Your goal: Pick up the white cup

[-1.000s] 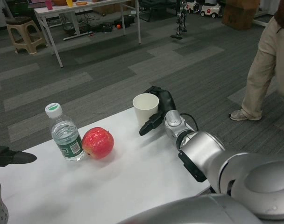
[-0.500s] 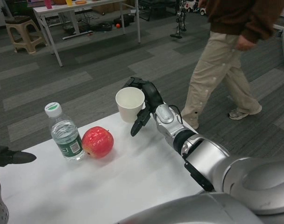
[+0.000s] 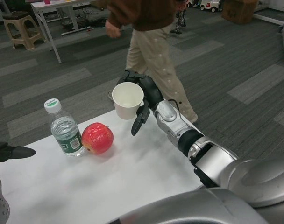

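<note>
- Head view: the white cup (image 3: pixel 127 100) sits in the grasp of the right hand (image 3: pixel 145 99), lifted clear of the white table (image 3: pixel 109 177), upright with its open mouth tipped slightly toward the camera. It lies at about 10 to 11 o'clock from the picture's middle.
- The right hand wraps the cup from its 3 o'clock side; black fingers (image 3: pixel 131 74) curl over the rim at the back, and another dark finger points down at 5 o'clock of the cup, just under its base.
- The right silver forearm (image 3: pixel 179 128) runs from the hand toward 4 o'clock, widening into the big silver upper arm at the bottom right corner.
- The left hand (image 3: pixel 11 152) shows only as a dark pointed tip at the 9 o'clock edge of the picture, low over the table and well apart from everything else. I cannot tell whether it is wide or closed, since so little of it shows.
- A red apple (image 3: pixel 97 138) rests on the table at 7 o'clock of the cup, apart from it.
- A clear water bottle (image 3: pixel 63 129) with a white cap and a green label stands upright just beside the apple, at its 9 o'clock, touching or nearly so.
- A person (image 3: pixel 153 42) in tan trousers and a brown top is on the grey carpet beyond the table, at 12 to 1 o'clock of the cup.
- At the far 11 o'clock corner stand a beige stool (image 3: pixel 19 29) and another white table (image 3: pixel 58 10).
</note>
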You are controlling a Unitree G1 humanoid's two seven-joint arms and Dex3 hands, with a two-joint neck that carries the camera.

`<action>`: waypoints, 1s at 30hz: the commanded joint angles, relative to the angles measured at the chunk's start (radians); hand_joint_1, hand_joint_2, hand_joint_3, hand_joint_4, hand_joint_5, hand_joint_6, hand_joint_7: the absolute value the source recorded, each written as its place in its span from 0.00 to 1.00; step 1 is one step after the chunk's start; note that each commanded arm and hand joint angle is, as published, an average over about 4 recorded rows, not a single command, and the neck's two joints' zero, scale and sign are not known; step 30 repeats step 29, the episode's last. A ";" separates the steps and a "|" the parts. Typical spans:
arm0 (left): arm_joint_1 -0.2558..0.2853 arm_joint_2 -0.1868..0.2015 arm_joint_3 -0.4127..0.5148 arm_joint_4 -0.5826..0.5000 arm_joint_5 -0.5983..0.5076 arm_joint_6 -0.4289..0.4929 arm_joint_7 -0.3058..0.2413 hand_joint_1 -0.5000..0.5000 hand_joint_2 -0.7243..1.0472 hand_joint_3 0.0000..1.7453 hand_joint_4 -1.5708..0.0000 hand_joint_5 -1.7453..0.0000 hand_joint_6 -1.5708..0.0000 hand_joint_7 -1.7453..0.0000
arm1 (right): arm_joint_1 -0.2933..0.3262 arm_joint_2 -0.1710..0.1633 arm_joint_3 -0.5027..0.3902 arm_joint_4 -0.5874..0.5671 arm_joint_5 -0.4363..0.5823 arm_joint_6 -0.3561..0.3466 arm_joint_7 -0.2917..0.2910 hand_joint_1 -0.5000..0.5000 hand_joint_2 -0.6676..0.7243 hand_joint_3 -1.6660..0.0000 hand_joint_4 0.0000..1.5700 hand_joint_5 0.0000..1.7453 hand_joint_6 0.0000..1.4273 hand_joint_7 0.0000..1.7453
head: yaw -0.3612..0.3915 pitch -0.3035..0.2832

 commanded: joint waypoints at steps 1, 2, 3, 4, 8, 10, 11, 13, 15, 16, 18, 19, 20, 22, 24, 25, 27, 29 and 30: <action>-0.003 0.008 0.003 0.005 0.008 -0.004 0.002 0.00 0.15 0.05 1.00 0.65 1.00 1.00 | 0.029 -0.015 -0.028 -0.064 0.006 -0.004 0.024 0.92 0.91 0.86 0.80 0.93 0.78 0.88 | -0.001 -0.001; -0.003 0.008 0.003 0.005 0.008 -0.004 0.002 0.00 0.15 0.05 1.00 0.65 1.00 1.00 | 0.034 -0.016 -0.034 -0.076 0.006 -0.004 0.032 0.92 0.91 0.86 0.80 0.92 0.78 0.88 | -0.001 0.000; -0.003 0.008 0.003 0.005 0.008 -0.004 0.002 0.00 0.15 0.05 1.00 0.65 1.00 1.00 | 0.040 -0.018 -0.040 -0.088 0.006 -0.004 0.040 0.92 0.91 0.86 0.80 0.90 0.78 0.88 | -0.001 0.000; -0.003 0.008 0.002 0.005 0.008 -0.004 0.002 0.00 0.15 0.05 1.00 0.65 1.00 1.00 | 0.045 -0.019 -0.046 -0.100 0.006 -0.004 0.049 0.92 0.91 0.86 0.80 0.89 0.78 0.88 | -0.002 -0.001; -0.003 0.008 0.000 0.004 0.008 -0.004 0.002 0.00 0.15 0.05 1.00 0.65 1.00 1.00 | 0.075 -0.026 -0.070 -0.163 0.007 -0.004 0.079 0.92 0.91 0.87 0.80 0.94 0.82 0.86 | -0.001 0.001; -0.002 0.008 0.000 0.003 0.008 -0.004 0.002 0.00 0.15 0.05 1.00 0.65 1.00 1.00 | 0.095 -0.029 -0.084 -0.200 0.007 -0.004 0.090 0.92 0.91 0.87 0.80 0.94 0.82 0.84 | 0.000 0.002; -0.002 0.008 -0.001 0.003 0.008 -0.004 0.002 0.00 0.15 0.05 1.00 0.65 1.00 1.00 | 0.104 -0.030 -0.090 -0.217 0.008 -0.004 0.092 0.92 0.91 0.86 0.80 0.94 0.82 0.84 | 0.000 0.002; 0.000 0.008 -0.001 0.003 0.008 -0.004 0.002 0.00 0.15 0.05 1.00 0.65 1.00 1.00 | 0.123 -0.032 -0.104 -0.251 0.008 -0.004 0.095 0.92 0.91 0.86 0.80 0.94 0.82 0.84 | 0.001 0.003; 0.003 0.008 -0.001 0.001 0.008 -0.004 0.002 0.00 0.15 0.05 1.00 0.65 1.00 1.00 | 0.143 -0.033 -0.117 -0.287 0.008 -0.004 0.096 0.92 0.91 0.86 0.80 0.94 0.82 0.83 | 0.002 0.005; 0.004 0.008 -0.001 -0.001 0.008 -0.004 0.002 0.00 0.15 0.05 1.00 0.65 1.00 1.00 | 0.153 -0.033 -0.123 -0.304 0.008 -0.004 0.096 0.92 0.91 0.86 0.80 0.94 0.82 0.82 | 0.002 0.007; 0.008 0.008 -0.001 -0.005 0.008 -0.004 0.002 0.00 0.15 0.05 1.00 0.65 1.00 1.00 | 0.170 -0.033 -0.131 -0.334 0.009 -0.003 0.096 0.92 0.91 0.86 0.80 0.94 0.82 0.80 | 0.002 0.013; 0.009 0.009 -0.001 -0.006 0.008 -0.004 0.002 0.00 0.15 0.05 1.00 0.65 1.00 1.00 | 0.176 -0.034 -0.133 -0.346 0.009 -0.003 0.096 0.92 0.91 0.86 0.80 0.94 0.82 0.80 | 0.002 0.014; 0.010 0.009 -0.002 -0.007 0.008 -0.004 0.002 0.00 0.15 0.05 1.00 0.65 1.00 1.00 | 0.184 -0.037 -0.134 -0.362 0.009 -0.002 0.096 0.92 0.91 0.86 0.80 0.94 0.82 0.80 | 0.002 0.015; 0.012 0.011 -0.004 -0.010 0.008 -0.004 0.001 0.00 0.15 0.05 1.00 0.65 1.00 1.00 | 0.194 -0.043 -0.133 -0.381 0.009 -0.002 0.096 0.92 0.91 0.86 0.80 0.94 0.82 0.80 | 0.004 0.016; 0.012 0.013 -0.006 -0.013 0.009 -0.004 -0.002 0.00 0.18 0.05 1.00 0.65 1.00 1.00 | 0.197 -0.046 -0.132 -0.391 0.009 -0.002 0.096 0.92 0.91 0.86 0.79 0.94 0.82 0.80 | 0.019 0.021; 0.012 0.016 -0.010 -0.015 0.011 -0.004 -0.006 0.00 0.19 0.05 1.00 0.65 1.00 1.00 | 0.198 -0.048 -0.130 -0.397 0.009 -0.002 0.096 0.92 0.91 0.86 0.78 0.93 0.82 0.80 | 0.025 0.022; 0.012 0.027 -0.020 -0.022 0.018 0.000 -0.015 0.00 0.20 0.05 1.00 0.65 1.00 1.00 | 0.198 -0.050 -0.122 -0.404 0.009 -0.001 0.096 0.92 0.91 0.86 0.78 0.90 0.81 0.80 | 0.055 0.023; 0.012 0.041 -0.032 -0.029 0.026 0.007 -0.025 0.00 0.20 0.05 1.00 0.65 1.00 1.00 | 0.199 -0.052 -0.113 -0.410 0.008 0.000 0.096 0.92 0.91 0.87 0.78 0.91 0.80 0.80 | 0.083 0.024; 0.012 0.041 -0.032 -0.029 0.026 0.007 -0.025 0.00 0.20 0.05 1.00 0.65 1.00 1.00 | 0.199 -0.052 -0.113 -0.410 0.008 0.000 0.096 0.92 0.91 0.87 0.78 0.91 0.80 0.80 | 0.083 0.024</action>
